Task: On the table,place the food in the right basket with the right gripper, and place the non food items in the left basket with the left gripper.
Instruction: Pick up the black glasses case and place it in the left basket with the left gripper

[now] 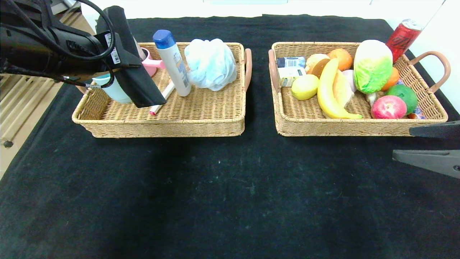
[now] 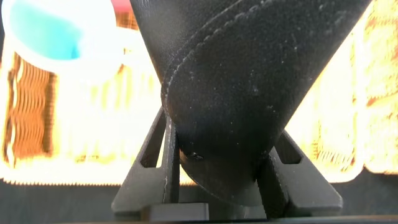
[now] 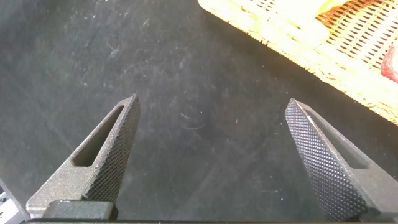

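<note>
Sorting nearly finished: one black pouch left to drop.

At upper left, the left hand (image 1: 124,54) is clamped on a black pouch (image 1: 134,77) over the left basket (image 1: 201,115); the right basket (image 1: 359,124) holds the food; the right hand (image 1: 433,145), fingers apart, idles at right above the bare counter (image 1: 230,198).

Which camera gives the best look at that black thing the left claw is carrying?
The head view: the black pouch hangs from the left gripper over the left basket. The left wrist view shows only its stitched surface up close. The right wrist view shows none of it.
</note>
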You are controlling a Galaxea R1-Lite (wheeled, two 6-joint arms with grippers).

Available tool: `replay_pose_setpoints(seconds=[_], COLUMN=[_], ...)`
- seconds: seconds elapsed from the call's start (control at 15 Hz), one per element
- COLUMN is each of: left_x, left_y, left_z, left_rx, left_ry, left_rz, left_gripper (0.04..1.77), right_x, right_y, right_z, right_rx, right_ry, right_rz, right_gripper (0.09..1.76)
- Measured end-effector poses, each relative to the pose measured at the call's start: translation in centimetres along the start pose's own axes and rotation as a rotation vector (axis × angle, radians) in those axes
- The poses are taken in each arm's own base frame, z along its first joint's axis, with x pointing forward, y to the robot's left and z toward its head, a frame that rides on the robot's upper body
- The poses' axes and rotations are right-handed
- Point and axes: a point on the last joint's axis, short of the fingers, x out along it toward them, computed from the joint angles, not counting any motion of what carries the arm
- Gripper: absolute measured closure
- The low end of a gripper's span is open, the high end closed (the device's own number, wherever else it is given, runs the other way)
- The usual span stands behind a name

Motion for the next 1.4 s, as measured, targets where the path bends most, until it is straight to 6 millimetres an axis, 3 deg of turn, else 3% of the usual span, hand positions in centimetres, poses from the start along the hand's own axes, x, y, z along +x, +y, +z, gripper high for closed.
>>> replay_pose_setpoints(seconds=[0.6, 0.93, 1.4], left_x=[2.5, 2.5, 1.8], left_y=[2.1, 2.2, 2.0], left_z=[-0.3, -0.2, -0.1], left_rx=[-0.024, -0.025, -0.013], left_ry=[0.017, 0.02, 0.021], left_rz=[-0.018, -0.034, -0.036], left_gripper=[1.07, 0.6, 0.31], right_x=[0.1, 0.1, 0.0], right_y=[0.0, 0.0, 0.0], right_z=[0.0, 0.0, 0.0], right_rx=[0.001, 0.001, 0.002], right_ry=[0.001, 0.001, 0.0], right_rz=[0.0, 0.001, -0.001], right_gripper=[0.14, 0.14, 0.14])
